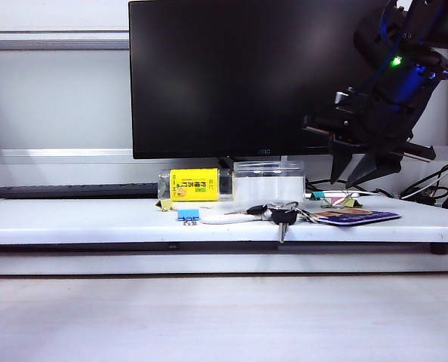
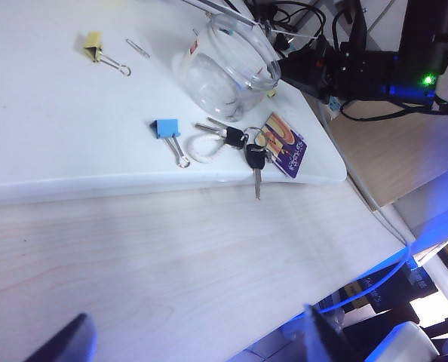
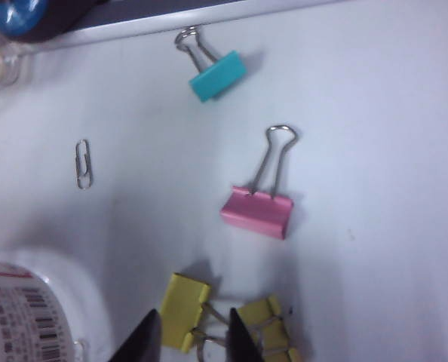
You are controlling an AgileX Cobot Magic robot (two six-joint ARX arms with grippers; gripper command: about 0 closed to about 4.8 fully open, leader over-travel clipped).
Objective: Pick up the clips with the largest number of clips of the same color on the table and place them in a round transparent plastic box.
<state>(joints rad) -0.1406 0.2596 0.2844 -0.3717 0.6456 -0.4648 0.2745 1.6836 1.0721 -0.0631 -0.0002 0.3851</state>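
Two pale-yellow clips (image 3: 185, 311) (image 3: 269, 328) lie side by side on the white table, seen small in the exterior view (image 1: 350, 202). My right gripper (image 3: 190, 343) hangs open just above them, its dark fingers either side of the nearer clip; in the exterior view it (image 1: 358, 179) hovers over the table's right part. A third yellow clip (image 2: 93, 47) lies far off on the left. The round transparent plastic box (image 1: 268, 179) (image 2: 228, 72) stands mid-table, empty. My left gripper (image 2: 194, 347) is open over the wooden desk, away from everything.
A teal clip (image 3: 218, 75), a pink clip (image 3: 258, 213) and a paper clip (image 3: 83, 162) lie near the yellow pair. A blue clip (image 1: 188, 215), keys (image 1: 280, 215) and a card (image 1: 356, 217) sit at the front edge. A yellow-labelled container (image 1: 194, 185) and a monitor (image 1: 247, 75) stand behind.
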